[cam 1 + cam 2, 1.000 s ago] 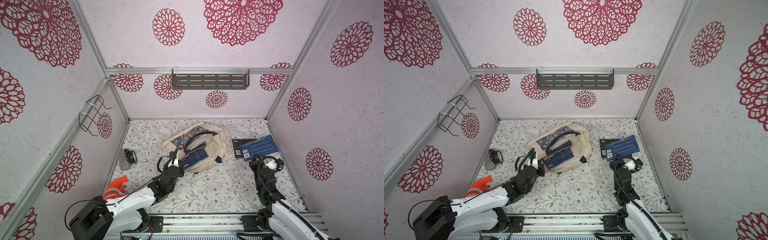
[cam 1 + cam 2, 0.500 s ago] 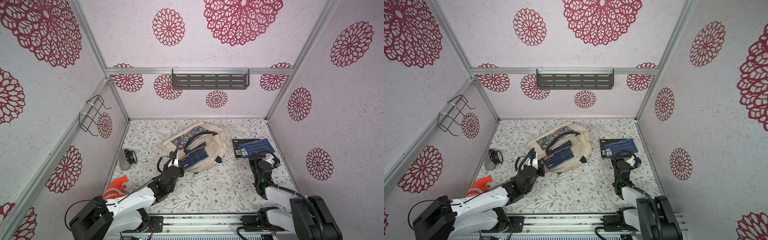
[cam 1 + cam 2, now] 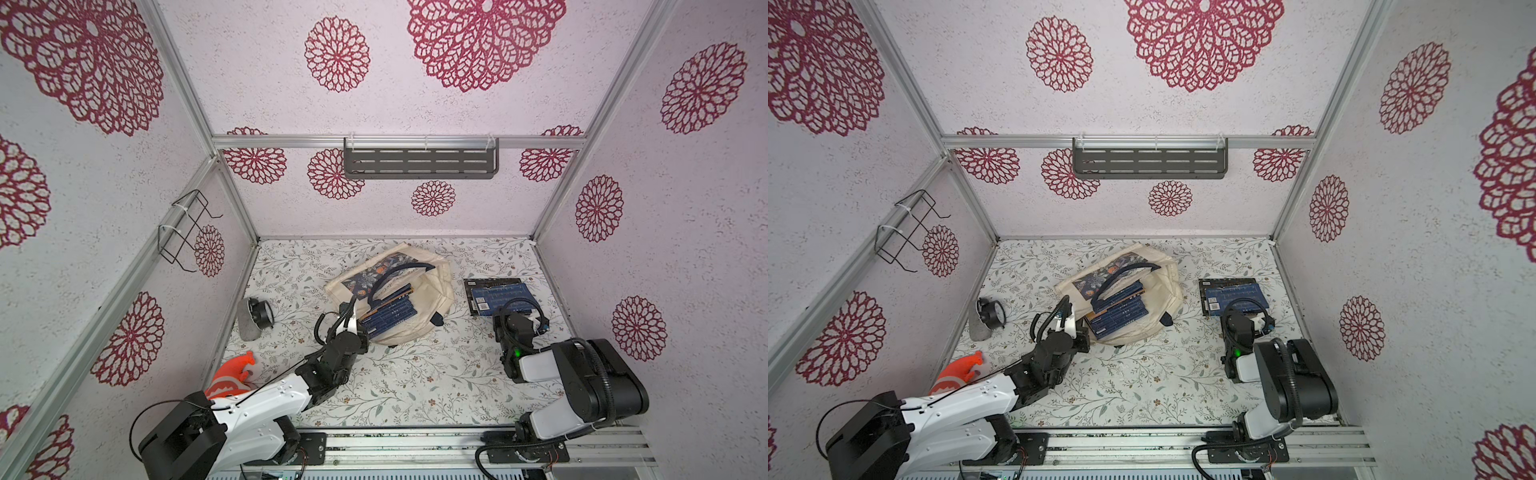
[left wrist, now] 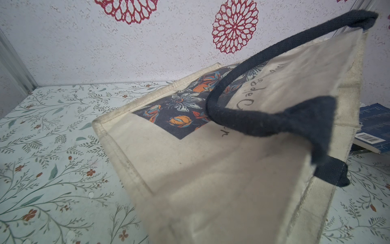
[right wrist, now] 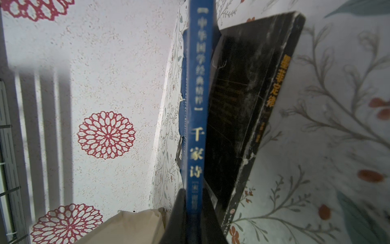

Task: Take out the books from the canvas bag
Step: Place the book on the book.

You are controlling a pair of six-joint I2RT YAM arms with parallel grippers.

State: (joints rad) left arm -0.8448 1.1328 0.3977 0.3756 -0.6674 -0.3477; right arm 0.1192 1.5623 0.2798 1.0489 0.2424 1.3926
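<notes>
My left gripper (image 3: 355, 320) is pinched together on the near rim of the canvas bag (image 3: 432, 299). Its fingers stay hidden from my left wrist camera, but the cloth rises off the table (image 3: 415, 374) straight toward that lens. The bag is cream, coarse-woven cloth with thick folded seams, slumped in a soft, rounded heap in the middle of the table. A navy strap handle (image 4: 263, 124), fuzzy and rope-like, arches over a dark print panel (image 4: 181, 109) of orange buds and pale flowers, with looping script beside it.

Inside the bag's open mouth lie several thin books (image 3: 390, 311), flat dark-blue rectangles with crisp edges, fanned slightly over one another.

My right gripper (image 5: 194, 196) is clamped on the spine of a slim blue book (image 5: 197, 84). The spine is glossy, with pale lettering running down it, and a dark finger presses on each side. This book rests on a larger black book (image 5: 242, 95) with a scuffed, whitened cover edge and yellow characters on its spine. Both lie on the table to the right of the bag and apart from it. The table's covering is smooth and pale, printed with thin leafy sprigs.
</notes>
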